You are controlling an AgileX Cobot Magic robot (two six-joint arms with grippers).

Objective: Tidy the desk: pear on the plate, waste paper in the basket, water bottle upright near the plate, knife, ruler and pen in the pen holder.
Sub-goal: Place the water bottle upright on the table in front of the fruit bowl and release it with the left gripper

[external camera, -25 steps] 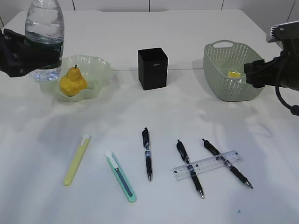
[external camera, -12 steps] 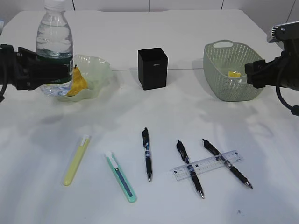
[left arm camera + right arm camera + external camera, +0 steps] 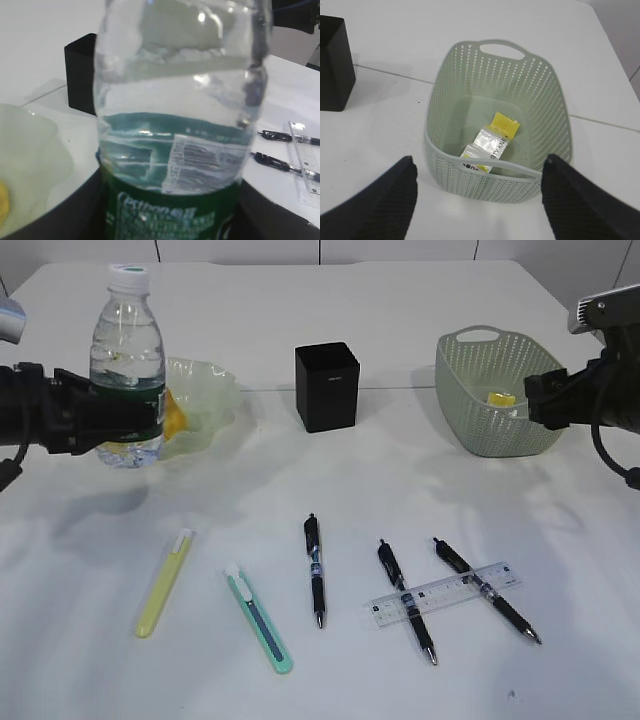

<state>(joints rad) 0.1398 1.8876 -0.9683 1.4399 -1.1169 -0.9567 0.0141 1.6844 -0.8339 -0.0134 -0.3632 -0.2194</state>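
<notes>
The water bottle (image 3: 127, 350) stands upright, clear with a green label and white cap, at the front left of the plate (image 3: 210, 390). My left gripper (image 3: 128, 422) is shut on its label; in the left wrist view the bottle (image 3: 175, 100) fills the frame between the dark fingers (image 3: 60, 215). Whether its base touches the desk (image 3: 320, 300) I cannot tell. The pear (image 3: 175, 418) is mostly hidden behind the bottle. Waste paper (image 3: 492, 139) lies in the basket (image 3: 550, 100). My right gripper (image 3: 480, 167) hangs open before the basket's near rim, holding nothing.
The black pen holder (image 3: 327, 387) stands at mid desk. In front lie a yellow-green knife (image 3: 165, 583), a teal knife (image 3: 258, 618), three black pens (image 3: 315, 570) and a clear ruler (image 3: 443, 593) lying across two of them.
My left gripper has come down and slightly right with the bottle, which now covers most of the pear. The right arm has not moved.
</notes>
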